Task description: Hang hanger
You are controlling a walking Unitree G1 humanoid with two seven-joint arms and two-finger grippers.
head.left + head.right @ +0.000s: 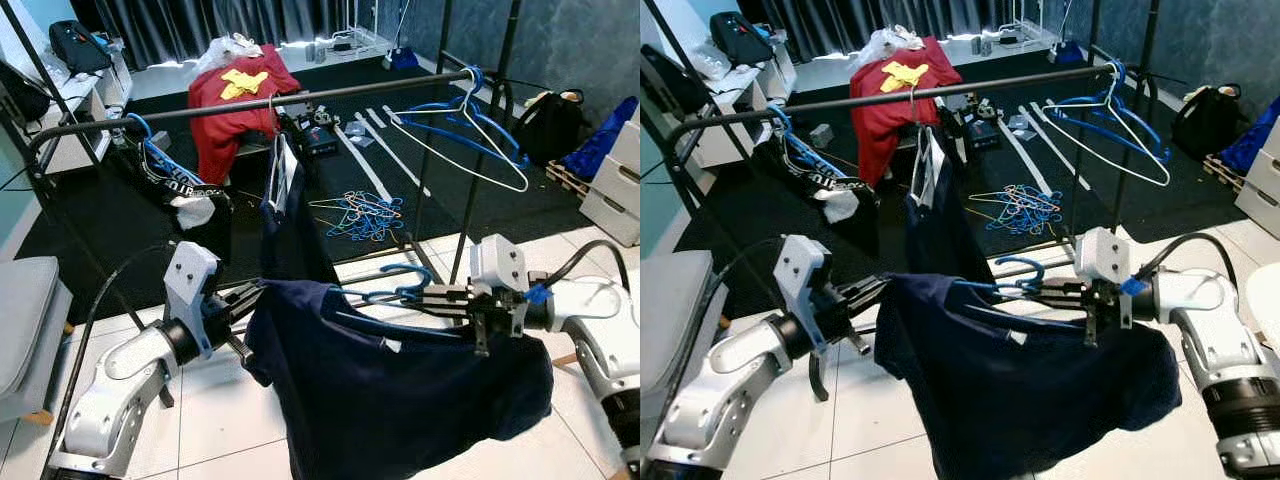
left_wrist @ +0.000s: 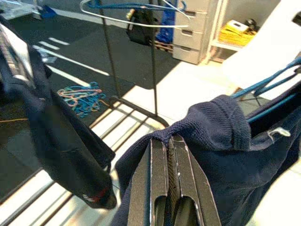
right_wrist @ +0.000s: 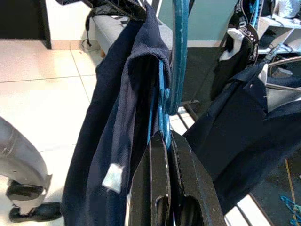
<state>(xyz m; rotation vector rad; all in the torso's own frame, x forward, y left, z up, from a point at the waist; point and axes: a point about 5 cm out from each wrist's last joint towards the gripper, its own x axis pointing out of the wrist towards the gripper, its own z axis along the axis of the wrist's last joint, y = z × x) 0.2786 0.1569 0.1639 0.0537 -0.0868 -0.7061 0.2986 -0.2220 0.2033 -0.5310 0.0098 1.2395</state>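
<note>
Black clothes rail spans the scene ahead of the robot, above a dark carpet; the robot stands on white floor tiles.

On the rail: a dark garment hanging mid-bar, another dark one with white lettering near the left end, and empty blue and white hangers at the right end. Behind the rail, a red garment draped over something. Loose pile of coloured hangers on the carpet past the rail.

Navy sweater is held up between both arms, below and in front of the rail, not on it. It sits on a blue hanger, hook sticking up out of the collar.

Left gripper: fingers pinched together on the sweater's shoulder edge, cloth caught between them.

Right gripper: fingers closed on the blue hanger just under the hook, at the collar. White tag visible inside the neck.
</note>
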